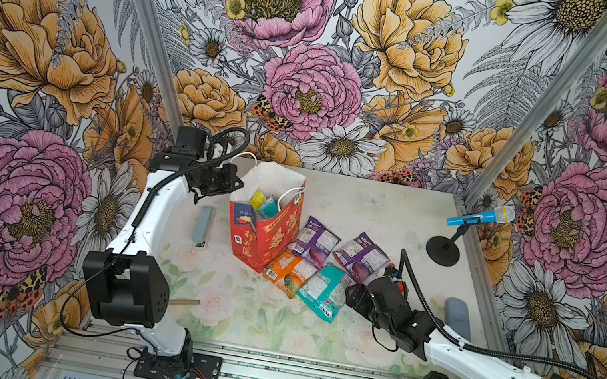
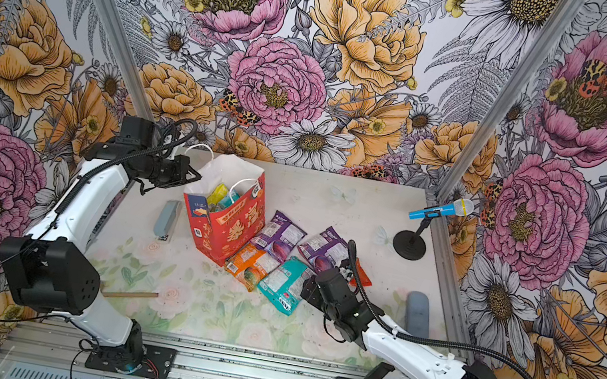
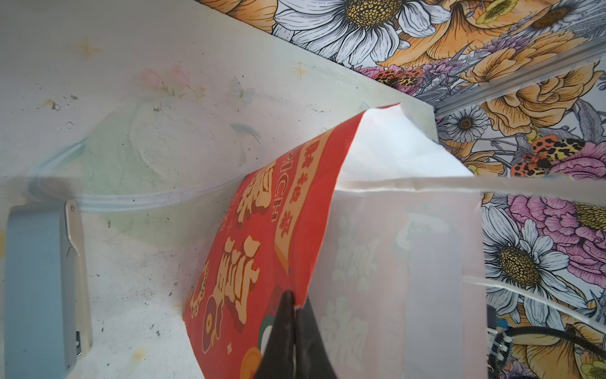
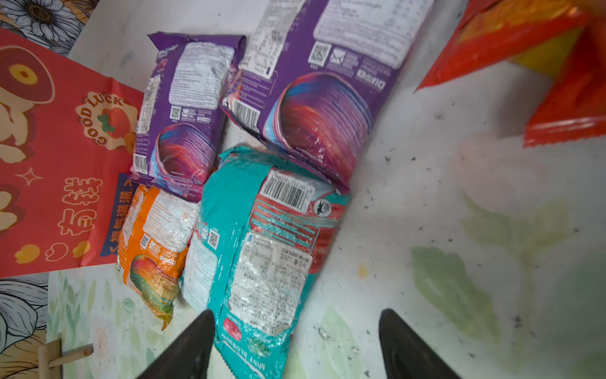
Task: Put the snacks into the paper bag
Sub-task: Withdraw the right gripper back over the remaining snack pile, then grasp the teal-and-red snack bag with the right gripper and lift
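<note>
Low, right claw (image 4: 295, 344) astride teal packet (image 4: 262, 229).

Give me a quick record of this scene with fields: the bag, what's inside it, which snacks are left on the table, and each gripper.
bag: red paper bag, upright, mouth open
inside bag: yellow packet, greenish packet
on table: purple packet beside the bag, second purple packet, orange packet, teal packet, red-orange packet
left gripper: shut on the paper bag's rim
right gripper: open, over the teal packet's end
non-snacks: grey block, blue microphone
</note>
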Robot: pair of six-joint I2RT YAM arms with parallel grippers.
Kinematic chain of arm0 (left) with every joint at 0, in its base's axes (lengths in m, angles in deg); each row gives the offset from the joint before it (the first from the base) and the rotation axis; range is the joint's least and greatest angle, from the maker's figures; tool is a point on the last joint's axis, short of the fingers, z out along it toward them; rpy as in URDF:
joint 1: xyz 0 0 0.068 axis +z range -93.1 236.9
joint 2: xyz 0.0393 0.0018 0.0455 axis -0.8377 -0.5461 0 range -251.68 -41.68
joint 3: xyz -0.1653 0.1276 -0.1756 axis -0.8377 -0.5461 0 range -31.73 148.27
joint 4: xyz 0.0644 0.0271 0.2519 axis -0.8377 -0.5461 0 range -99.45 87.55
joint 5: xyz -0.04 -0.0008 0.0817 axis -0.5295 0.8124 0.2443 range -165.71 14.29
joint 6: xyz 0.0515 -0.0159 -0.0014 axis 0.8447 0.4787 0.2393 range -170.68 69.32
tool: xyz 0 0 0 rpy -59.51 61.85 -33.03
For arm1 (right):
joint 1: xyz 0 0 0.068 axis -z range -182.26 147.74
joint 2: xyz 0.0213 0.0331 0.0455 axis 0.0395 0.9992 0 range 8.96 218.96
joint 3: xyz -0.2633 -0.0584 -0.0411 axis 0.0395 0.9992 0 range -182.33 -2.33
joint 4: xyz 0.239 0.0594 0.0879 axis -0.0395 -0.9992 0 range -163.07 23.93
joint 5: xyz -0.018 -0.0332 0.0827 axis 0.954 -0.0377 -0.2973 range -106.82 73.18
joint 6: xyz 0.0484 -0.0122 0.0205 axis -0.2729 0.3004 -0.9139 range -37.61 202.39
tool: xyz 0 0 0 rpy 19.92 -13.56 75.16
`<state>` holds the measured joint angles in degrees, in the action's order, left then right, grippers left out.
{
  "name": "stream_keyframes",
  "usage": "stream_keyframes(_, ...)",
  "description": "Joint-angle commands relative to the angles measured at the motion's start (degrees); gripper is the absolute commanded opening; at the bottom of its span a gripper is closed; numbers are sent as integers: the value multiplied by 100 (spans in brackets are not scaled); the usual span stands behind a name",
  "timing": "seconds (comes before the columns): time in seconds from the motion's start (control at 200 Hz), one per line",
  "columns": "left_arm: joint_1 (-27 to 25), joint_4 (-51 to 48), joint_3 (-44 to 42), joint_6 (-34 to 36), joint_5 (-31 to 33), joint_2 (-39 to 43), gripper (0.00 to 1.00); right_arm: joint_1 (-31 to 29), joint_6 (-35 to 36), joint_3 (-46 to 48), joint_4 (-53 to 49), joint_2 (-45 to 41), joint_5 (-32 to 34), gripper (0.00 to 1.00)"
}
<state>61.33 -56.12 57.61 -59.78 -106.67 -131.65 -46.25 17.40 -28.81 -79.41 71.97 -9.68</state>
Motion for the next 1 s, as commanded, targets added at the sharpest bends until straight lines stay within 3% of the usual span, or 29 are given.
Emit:
stream_keyframes(0.0,43,45,-77,-55,6,121,0,-87,-310,92,571,236,-245,78)
stream_keyframes(0.801,48,41,-75,-50,2,152,0,-113,-864,206,2844,1866,-842,74)
stream_keyframes(0.911,39,41,-77,-62,-7,156,0,-111,-875,134,3198,2143,-981,71)
stream_keyframes(0.996,36,41,-75,-54,-9,156,0,-114,-884,69,3365,2305,-1030,63)
